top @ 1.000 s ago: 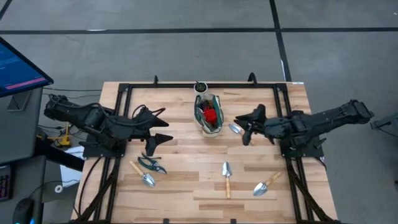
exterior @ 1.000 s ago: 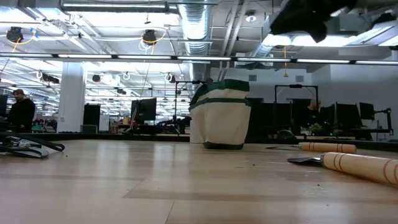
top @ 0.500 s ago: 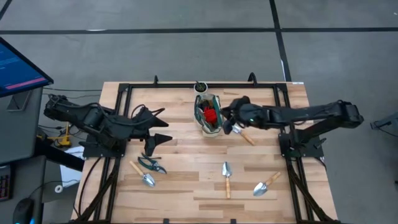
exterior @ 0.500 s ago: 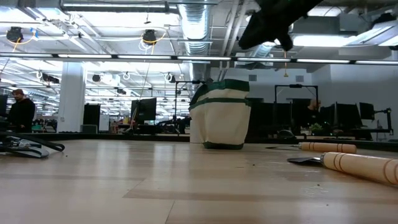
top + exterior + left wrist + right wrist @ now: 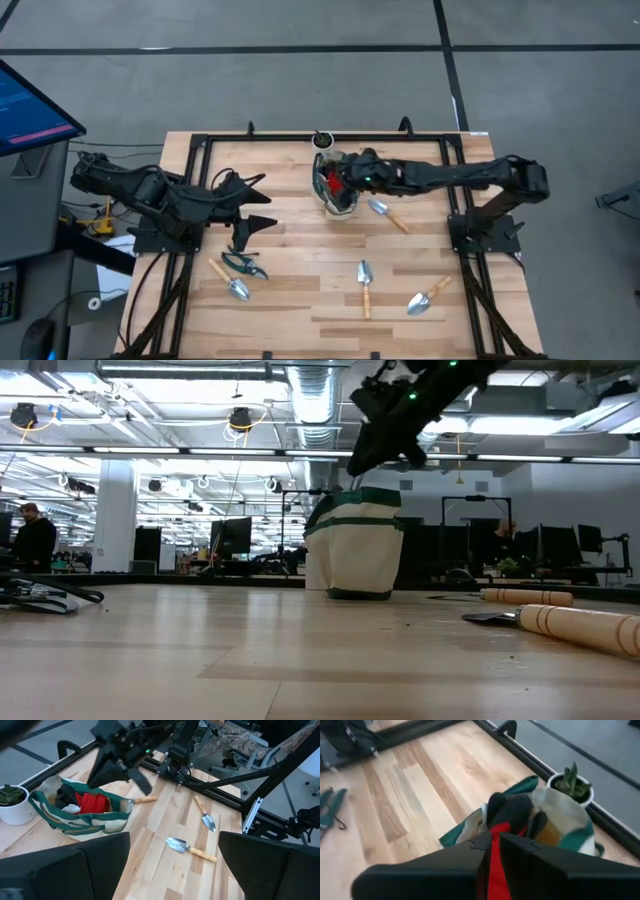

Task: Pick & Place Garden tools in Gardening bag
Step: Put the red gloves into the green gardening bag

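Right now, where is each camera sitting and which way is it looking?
High view: above the table, looking straight down; both arms show, the right gripper over the gardening bag.
Low view: at tabletop height, looking level at the bag; the right arm comes in from above.
Left wrist view: on the left arm, facing the bag; its own dark fingers frame the bottom.
Right wrist view: on the right arm, looking down into the bag past its fingers.
All four views share the bag.

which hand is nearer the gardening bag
Right. The right hand hovers directly over the gardening bag, above its opening; the left hand waits well off to the bag's side.
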